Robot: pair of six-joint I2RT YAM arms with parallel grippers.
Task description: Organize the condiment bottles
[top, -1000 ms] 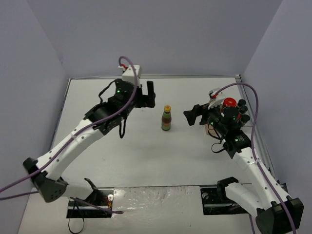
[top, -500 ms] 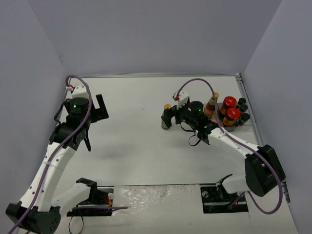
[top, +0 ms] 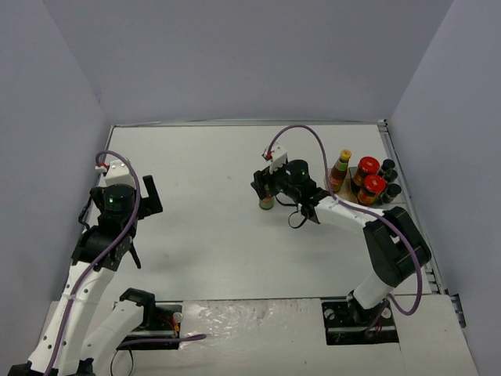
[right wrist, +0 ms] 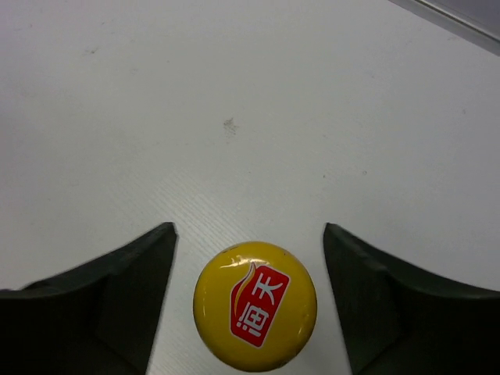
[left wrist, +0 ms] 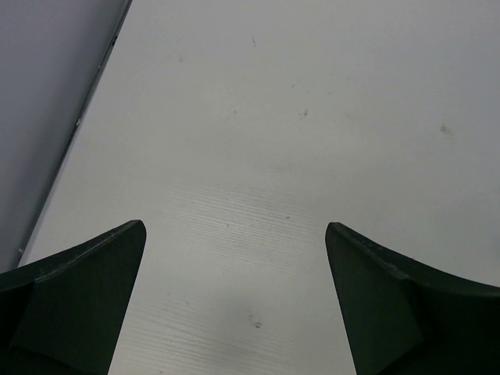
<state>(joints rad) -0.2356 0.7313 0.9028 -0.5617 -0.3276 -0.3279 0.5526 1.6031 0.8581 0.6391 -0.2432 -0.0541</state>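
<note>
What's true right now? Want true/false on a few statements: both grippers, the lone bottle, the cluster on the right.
1. The left gripper is open above the table, holding nothing. True.
2. The right gripper is clamped on the yellow cap. False: its jaws straddle the cap with a gap on each side.
3. Both red-lidded jars stand side by side near the table's right edge. True.
4. Both slim bottles stand beside the jars. False: one slim bottle does; the lone bottle stands mid-table under the right gripper.
</note>
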